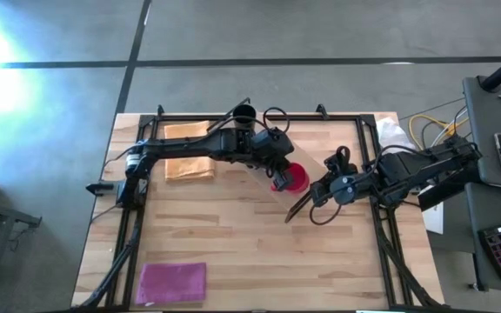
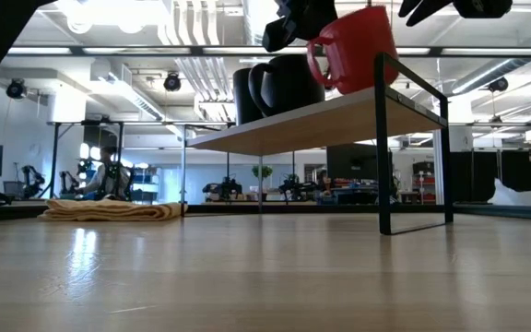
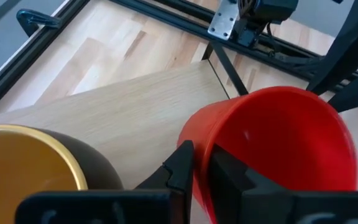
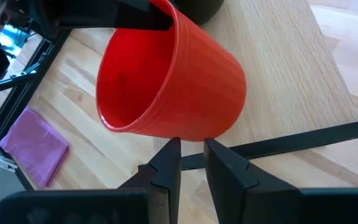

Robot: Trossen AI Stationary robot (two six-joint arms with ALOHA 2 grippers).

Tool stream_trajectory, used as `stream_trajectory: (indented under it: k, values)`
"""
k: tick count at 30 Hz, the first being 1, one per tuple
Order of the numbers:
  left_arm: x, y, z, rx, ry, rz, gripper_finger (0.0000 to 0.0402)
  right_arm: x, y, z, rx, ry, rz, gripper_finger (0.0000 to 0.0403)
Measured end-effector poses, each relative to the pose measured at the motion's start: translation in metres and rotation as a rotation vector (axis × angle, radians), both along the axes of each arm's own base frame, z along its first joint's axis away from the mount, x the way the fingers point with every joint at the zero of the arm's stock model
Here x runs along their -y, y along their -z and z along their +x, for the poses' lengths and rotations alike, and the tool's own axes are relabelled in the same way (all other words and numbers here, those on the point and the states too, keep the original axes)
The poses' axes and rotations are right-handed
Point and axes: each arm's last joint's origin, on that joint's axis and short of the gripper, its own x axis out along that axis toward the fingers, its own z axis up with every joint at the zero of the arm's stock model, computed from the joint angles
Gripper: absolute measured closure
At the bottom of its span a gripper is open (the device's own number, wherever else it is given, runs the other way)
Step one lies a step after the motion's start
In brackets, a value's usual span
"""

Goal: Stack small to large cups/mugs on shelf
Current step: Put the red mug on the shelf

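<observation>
Red mug [image 1: 295, 178] tilted above shelf [image 2: 339, 115] end, beside dark mug [image 2: 289, 81]. Left gripper [image 3: 201, 171], reaching in from left, clamped on mug rim. Right gripper [image 4: 191, 163], extended from right, just beside mug; fingers narrowly parted, grasping nothing.

The left gripper [image 1: 278, 178] pinches closed mid-table; the right gripper [image 1: 317, 205] hovers beside it.

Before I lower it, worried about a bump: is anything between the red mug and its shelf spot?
Nothing visible: the left gripper holds the red mug tilted over bare shelf board; the yellow-lined mug stands beside it, apart.
</observation>
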Motion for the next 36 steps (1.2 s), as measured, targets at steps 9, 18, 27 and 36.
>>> stream_trajectory:
  k: [9,18,27,36]
  values:
    - [-0.001,0.004,0.0,-0.006,-0.019,-0.02,0.0315,0.001,0.001,-0.001,-0.018,0.001,-0.006,0.0339]
    - [-0.001,0.003,0.001,-0.002,-0.025,-0.013,0.0305,0.001,0.001,-0.002,-0.02,0.001,-0.007,0.0339]
    - [-0.002,-0.001,-0.001,0.007,-0.042,0.013,0.0307,0.001,0.001,-0.002,-0.021,0.0,-0.007,0.0339]
    - [0.001,-0.032,-0.021,0.097,-0.045,0.032,0.0307,0.0,0.001,-0.002,-0.023,-0.015,-0.004,0.0339]
